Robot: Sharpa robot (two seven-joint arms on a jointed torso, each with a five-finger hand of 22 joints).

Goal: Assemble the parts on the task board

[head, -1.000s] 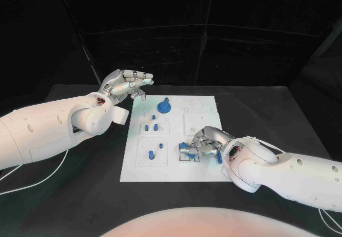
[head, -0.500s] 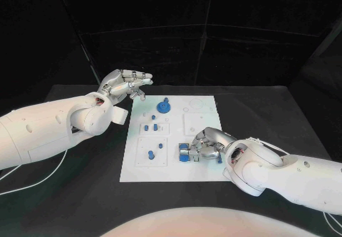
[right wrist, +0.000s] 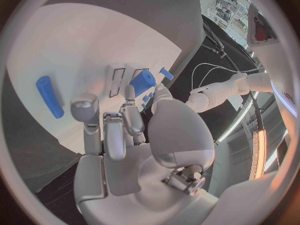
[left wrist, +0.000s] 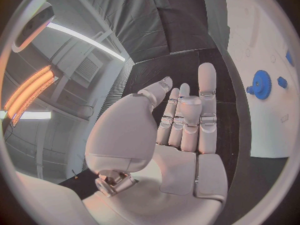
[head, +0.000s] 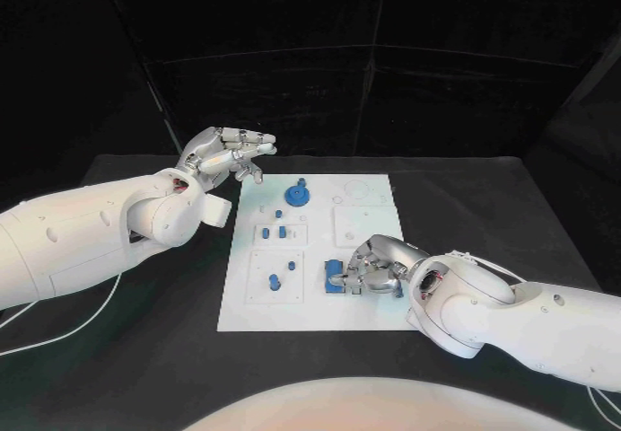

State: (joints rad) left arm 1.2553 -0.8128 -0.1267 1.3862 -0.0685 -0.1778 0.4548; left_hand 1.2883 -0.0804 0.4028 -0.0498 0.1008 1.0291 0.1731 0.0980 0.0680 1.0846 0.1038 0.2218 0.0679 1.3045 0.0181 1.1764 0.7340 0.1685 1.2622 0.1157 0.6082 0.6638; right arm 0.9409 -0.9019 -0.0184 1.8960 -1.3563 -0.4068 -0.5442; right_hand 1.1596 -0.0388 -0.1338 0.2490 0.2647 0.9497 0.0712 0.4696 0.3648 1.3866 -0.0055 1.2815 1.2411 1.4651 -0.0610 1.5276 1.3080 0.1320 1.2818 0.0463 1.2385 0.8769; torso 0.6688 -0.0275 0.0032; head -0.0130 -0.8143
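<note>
The task board (head: pixel 310 251) is lying in the middle of the black table (head: pixel 518 206), and in the head view the right hand (head: pixel 369 268) is reaching over its near right part. A blue part (head: pixel 336 274) is sitting right at that hand's fingertips, on the side toward the left arm; its long axis is hard to make out, and whether the fingers are pinching it or only touching it cannot be told, since the hand is covering the contact. The left hand (head: pixel 231 153) is hovering beyond the board's far left corner, fingers curled loosely and holding nothing, well apart from the part, so the right hand is the nearer one. A blue gear (head: pixel 299 193) is standing on the board near the left hand.

In the left wrist view, the left hand (left wrist: pixel 181 130) is showing its fingers nearly straight and side by side, empty, with the blue gear (left wrist: pixel 259 83) off to one side of the fingertips on the board.

In the right wrist view, the right hand (right wrist: pixel 125 130) is pointing its fingers at the board; a short blue block (right wrist: pixel 142 82) is lying just past the fingertips, apparently not enclosed, and a blue cylindrical peg (right wrist: pixel 49 96) is lying flat further off.
</note>
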